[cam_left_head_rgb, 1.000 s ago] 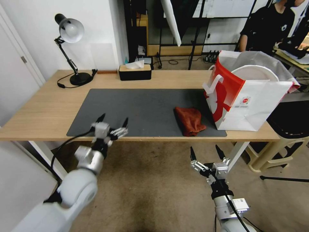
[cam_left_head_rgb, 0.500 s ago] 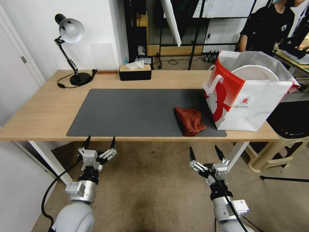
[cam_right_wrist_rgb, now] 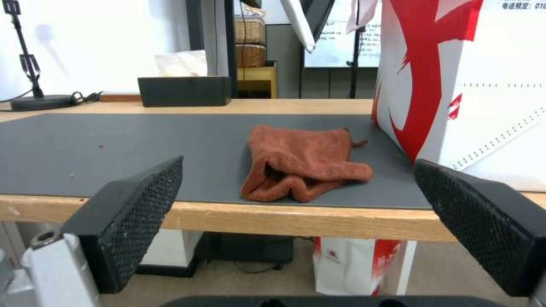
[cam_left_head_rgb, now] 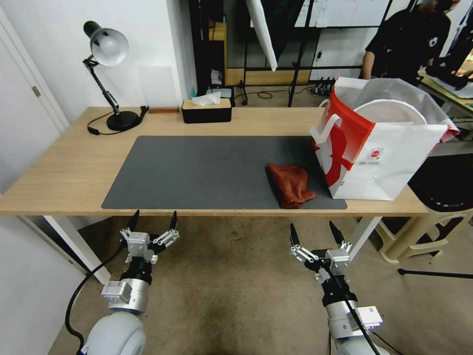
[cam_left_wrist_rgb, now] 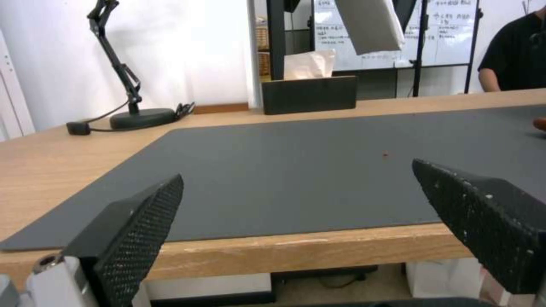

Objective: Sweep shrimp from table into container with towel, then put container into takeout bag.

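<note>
Both parked in front of the table (cam_left_head_rgb: 59, 182) edge, left gripper (cam_left_head_rgb: 152, 220) and right gripper (cam_left_head_rgb: 316, 234) gaping wide, holding nothing; takeout bag (cam_left_head_rgb: 394, 162), container (cam_left_head_rgb: 389, 111) inside, near the edge, liable to tip if bumped.

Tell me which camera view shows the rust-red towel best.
The right wrist view: the towel lies close and whole, crumpled on the grey mat near the table's front edge. The head view shows it smaller, from above, beside the takeout bag. The left wrist view catches only a sliver.
</note>
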Controlling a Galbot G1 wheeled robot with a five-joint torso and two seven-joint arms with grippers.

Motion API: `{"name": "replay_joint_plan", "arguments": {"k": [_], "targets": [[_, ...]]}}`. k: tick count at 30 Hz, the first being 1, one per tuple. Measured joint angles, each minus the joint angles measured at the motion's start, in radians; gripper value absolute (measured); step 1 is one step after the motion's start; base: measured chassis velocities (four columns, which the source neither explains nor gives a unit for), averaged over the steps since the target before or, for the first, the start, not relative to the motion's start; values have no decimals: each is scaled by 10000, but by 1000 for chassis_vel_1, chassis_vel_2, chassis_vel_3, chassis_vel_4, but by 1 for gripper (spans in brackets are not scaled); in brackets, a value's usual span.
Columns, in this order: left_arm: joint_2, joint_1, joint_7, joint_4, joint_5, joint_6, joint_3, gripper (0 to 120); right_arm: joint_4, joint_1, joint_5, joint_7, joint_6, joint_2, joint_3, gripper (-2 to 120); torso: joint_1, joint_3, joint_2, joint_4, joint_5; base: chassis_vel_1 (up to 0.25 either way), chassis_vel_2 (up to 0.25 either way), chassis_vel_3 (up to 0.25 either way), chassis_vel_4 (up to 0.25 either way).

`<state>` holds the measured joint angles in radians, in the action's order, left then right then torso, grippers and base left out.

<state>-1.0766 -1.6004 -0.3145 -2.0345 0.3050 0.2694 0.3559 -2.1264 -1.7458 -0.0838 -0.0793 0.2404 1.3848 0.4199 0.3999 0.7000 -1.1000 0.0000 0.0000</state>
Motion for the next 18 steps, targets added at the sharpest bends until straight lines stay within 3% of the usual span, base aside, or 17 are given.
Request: {"name": "replay_joint_plan", "arguments": {"k": [18], "targets": [[18,55,1,9,40,-53,-36,100,1,3,2,1,5,-1,1,100,1,0,0,0,0,0,0,0,0]]}}
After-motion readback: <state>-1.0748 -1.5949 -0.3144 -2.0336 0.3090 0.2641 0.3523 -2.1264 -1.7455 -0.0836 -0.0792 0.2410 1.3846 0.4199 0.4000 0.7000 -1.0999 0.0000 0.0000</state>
